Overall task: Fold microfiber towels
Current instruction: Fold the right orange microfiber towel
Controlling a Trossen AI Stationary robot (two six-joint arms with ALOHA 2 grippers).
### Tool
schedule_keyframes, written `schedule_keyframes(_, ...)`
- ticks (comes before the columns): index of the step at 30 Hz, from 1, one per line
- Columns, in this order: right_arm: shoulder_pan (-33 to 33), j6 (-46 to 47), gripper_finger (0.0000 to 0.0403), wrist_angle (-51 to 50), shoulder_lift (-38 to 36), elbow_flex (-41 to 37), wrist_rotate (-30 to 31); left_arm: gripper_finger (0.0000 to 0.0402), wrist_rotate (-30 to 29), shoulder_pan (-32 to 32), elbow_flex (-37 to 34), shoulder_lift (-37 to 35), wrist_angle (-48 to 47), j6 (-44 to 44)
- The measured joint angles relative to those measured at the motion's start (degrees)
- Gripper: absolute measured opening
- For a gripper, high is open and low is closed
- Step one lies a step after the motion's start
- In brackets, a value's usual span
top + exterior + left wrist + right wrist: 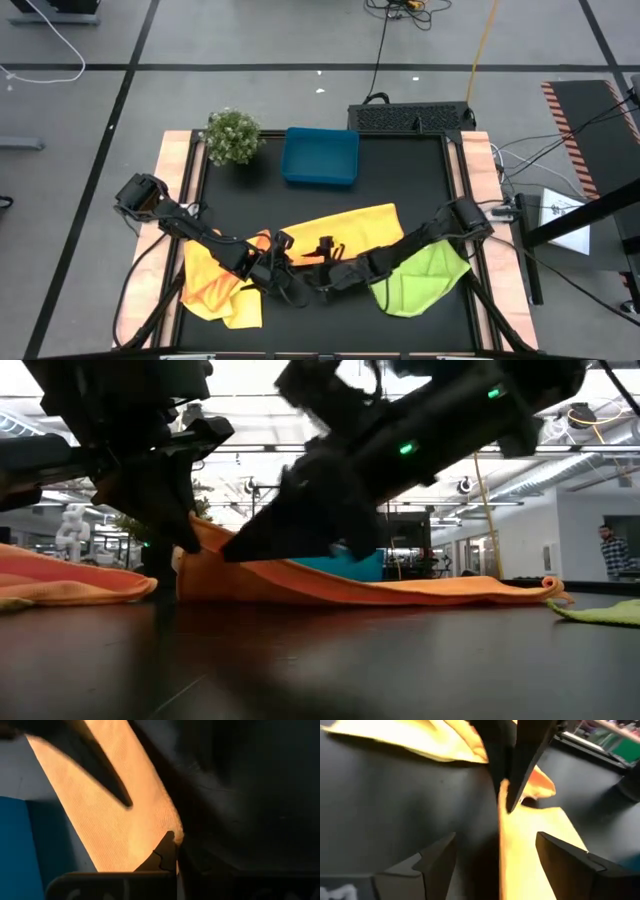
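Note:
An orange-yellow microfiber towel (345, 228) lies across the middle of the black table, its near-left end raised. My left gripper (272, 265) is shut on that raised end. My right gripper (496, 837) reaches in from the right and is open. Its two fingers stand on either side of the raised strip of towel (520, 865), just below the left gripper's fingers (512, 790). I cannot tell whether they touch it. A crumpled yellow towel (215, 288) lies at the near left. A lime green towel (422, 280) lies at the near right. My left gripper pinches the orange-yellow towel's near-left end (167, 827) between its two shut fingers, coming from the left and slanting down. That end (200, 535) is lifted off the table. The cloth slopes down from it to the rest of the towel (420, 588), which lies flat.
A blue tray (320, 156) and a small green plant (232, 136) stand at the table's far edge. Wooden rails (478, 160) border the table on both sides. The two grippers are close together near the front edge. A person (610, 555) stands far off in the room.

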Motion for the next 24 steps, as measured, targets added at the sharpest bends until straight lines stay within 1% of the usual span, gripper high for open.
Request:
schedule_keyframes(3, -0.57, -2.04, 0.0264, -0.02, 1.93, 2.55, 1.16, 0.0001, -0.02, 0.12, 0.00, 0.00, 0.08, 0.03)
schedule_keyframes(6, -0.79, -3.15, 0.0251, -0.37, 2.70, 4.18, 1.18, 0.0001, -0.17, 0.14, 0.00, 0.00, -0.08, -0.02)
schedule_keyframes(12, -0.88, -3.39, 0.0203, -2.95, 2.79, 5.39, 0.89, 0.0001, -0.17, 0.12, 0.00, 0.00, -0.02, -0.17)
schedule_keyframes(15, -1.04, -2.30, 0.0185, -4.61, 2.81, 5.38, 0.83, 0.0003, -0.19, 0.12, 0.00, 0.00, -0.02, -0.17)
schedule_keyframes(24, -1.51, 0.45, 0.0165, -7.83, 2.81, 5.38, 0.72, 0.0004, -0.19, 0.14, 0.00, 0.00, 0.02, -0.20)
